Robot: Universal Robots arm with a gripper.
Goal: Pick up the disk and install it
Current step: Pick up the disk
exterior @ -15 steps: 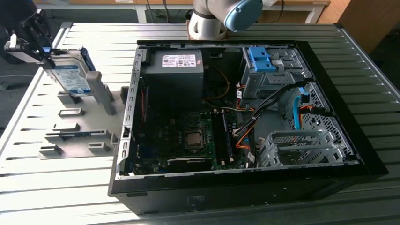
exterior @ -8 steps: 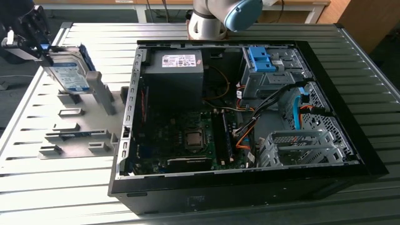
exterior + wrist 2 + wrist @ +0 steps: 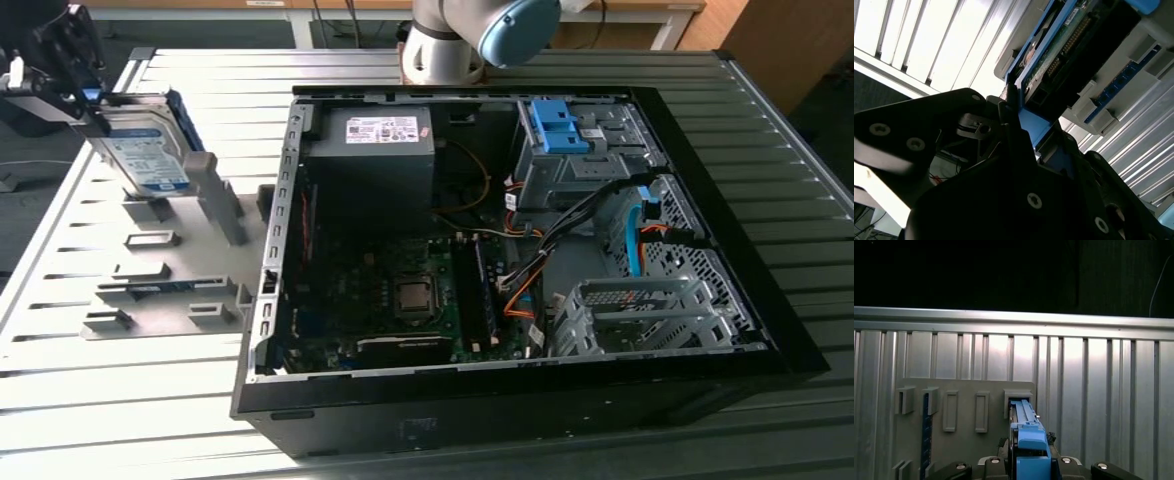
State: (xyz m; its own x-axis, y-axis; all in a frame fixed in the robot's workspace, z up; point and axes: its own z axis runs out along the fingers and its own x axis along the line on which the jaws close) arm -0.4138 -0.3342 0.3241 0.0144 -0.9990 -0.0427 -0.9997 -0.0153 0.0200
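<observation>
Silver-grey arm joint (image 3: 441, 55), pale blue end cap (image 3: 518, 25), matte black gripper (image 3: 1036, 122), silver screws (image 3: 1034, 200)

A robotics lab or test workshop is suggested: an opened computer case (image 3: 534, 405) is laid on a ribbed metal worktop (image 3: 134, 400), a robot arm's base (image 3: 447, 45) is mounted just behind the case, and a grey fixture plate (image 3: 187, 265) with holders is set beside it, at the exterior view's left.
</observation>
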